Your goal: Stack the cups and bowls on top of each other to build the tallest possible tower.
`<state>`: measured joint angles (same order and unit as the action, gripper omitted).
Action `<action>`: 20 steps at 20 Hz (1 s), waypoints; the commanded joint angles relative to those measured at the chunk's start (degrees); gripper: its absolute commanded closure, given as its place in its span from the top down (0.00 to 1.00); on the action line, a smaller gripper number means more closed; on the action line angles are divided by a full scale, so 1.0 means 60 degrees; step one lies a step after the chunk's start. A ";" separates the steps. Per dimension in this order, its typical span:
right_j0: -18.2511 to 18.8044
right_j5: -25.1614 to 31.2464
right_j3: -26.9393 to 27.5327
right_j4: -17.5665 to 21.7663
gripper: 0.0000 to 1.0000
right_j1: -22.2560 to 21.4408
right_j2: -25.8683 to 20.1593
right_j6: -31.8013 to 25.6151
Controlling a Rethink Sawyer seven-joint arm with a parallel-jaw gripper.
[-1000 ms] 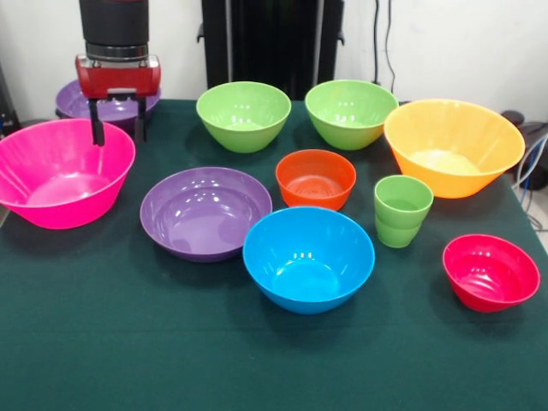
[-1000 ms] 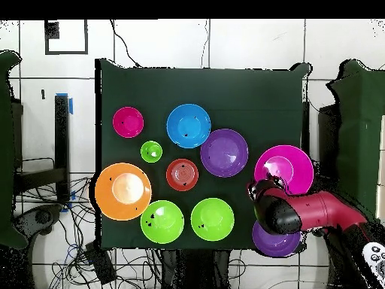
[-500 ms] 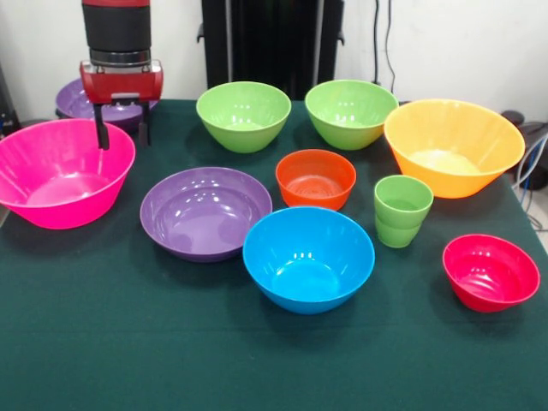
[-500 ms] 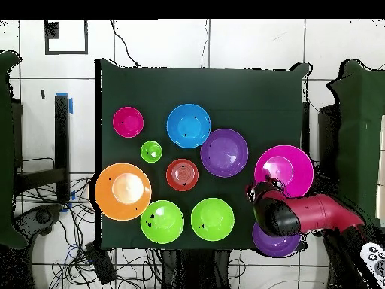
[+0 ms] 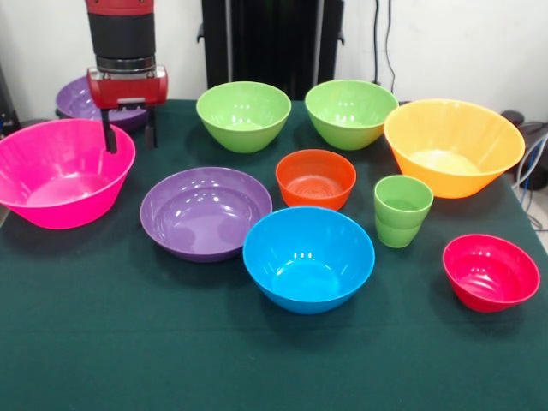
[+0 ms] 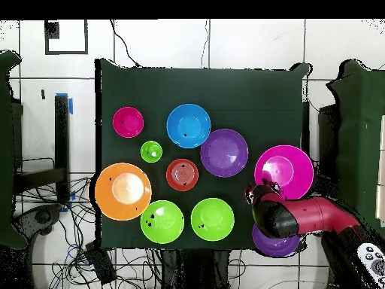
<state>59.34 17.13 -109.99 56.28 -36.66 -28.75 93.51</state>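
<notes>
Tool: the tool (image 5: 128,137) hangs with its two black fingers (image 5: 110,141) spread apart and nothing between them, pointing straight down, poised over the far rim of the hot-pink bowl (image 5: 60,175).
Arm: red and black, it drops in from the top in the front view; from overhead it reaches across a purple bowl (image 6: 272,242) near the robot's base.
Nearest bowl: the hot-pink bowl sits just under and beside the tool, at the desk (image 5: 171,342) edge, upright and empty.
Behind the tool: the second purple bowl (image 5: 81,98) peeks out at the far corner, partly hidden by the tool.
Next out: the shallow purple bowl (image 5: 205,210) lies near the hot-pink one, touching the blue bowl (image 5: 308,257).
Middle: the small orange bowl (image 5: 315,178) sits between the blue bowl and the two lime-green bowls (image 5: 244,114) along the far side.
Cup: one lime-green cup (image 5: 402,210), with a ridge round its middle, stands well apart from the tool, just beside the yellow-orange bowl (image 5: 454,145).
Far end: the red-pink bowl (image 5: 491,271) sits alone, farthest from the tool.
</notes>
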 commanded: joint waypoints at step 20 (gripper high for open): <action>0.0293 -0.0807 0.1078 0.1290 1.00 0.1114 0.0184 -0.0725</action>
<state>59.82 13.79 -108.98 59.34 -33.61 -25.50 93.51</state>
